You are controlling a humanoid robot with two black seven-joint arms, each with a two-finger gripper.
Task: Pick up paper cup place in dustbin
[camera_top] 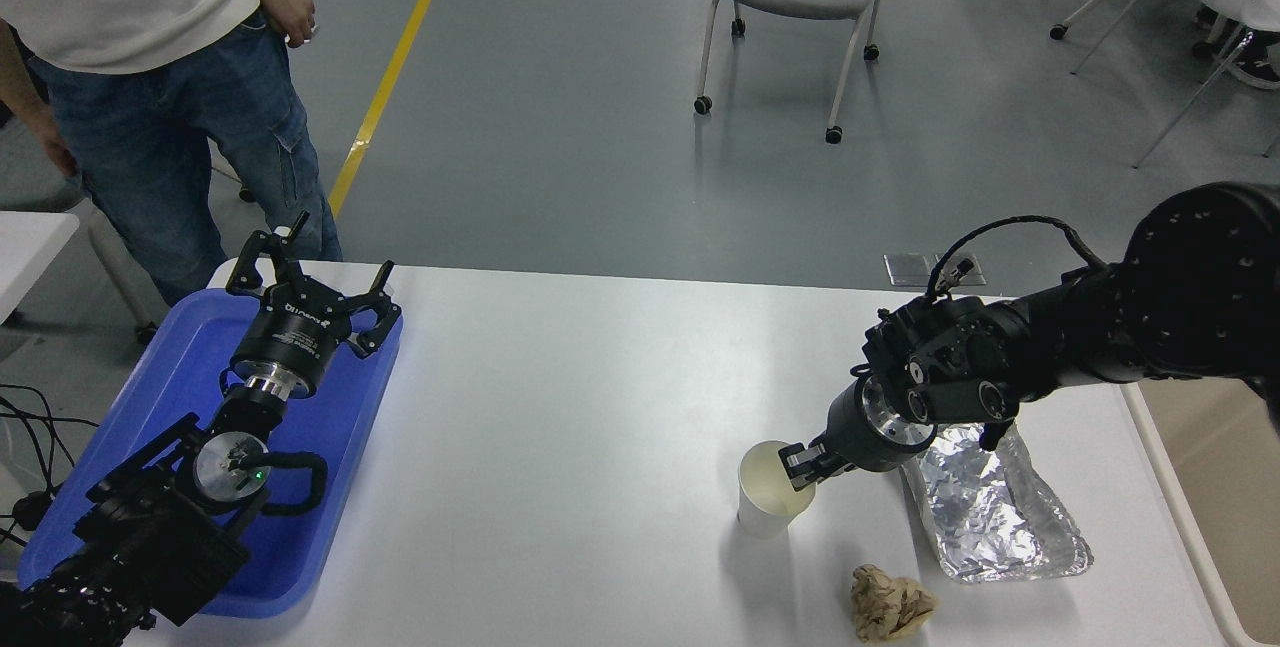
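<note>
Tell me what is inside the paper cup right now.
The paper cup shows a bare cream interior with nothing visible in it. The right gripper sits at its right rim, one fingertip reaching over the edge, so the inner wall and part of the bottom beneath it are hidden.

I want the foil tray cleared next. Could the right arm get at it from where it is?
Probably yes: the foil tray lies uncovered just under the right gripper, which is at the paper cup's rim.

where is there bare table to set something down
The widest bare patch is the white table between the blue plastic tray and the white paper cup. The near right is crowded: cup, right gripper, silver foil tray, crumpled brown paper ball.
</note>
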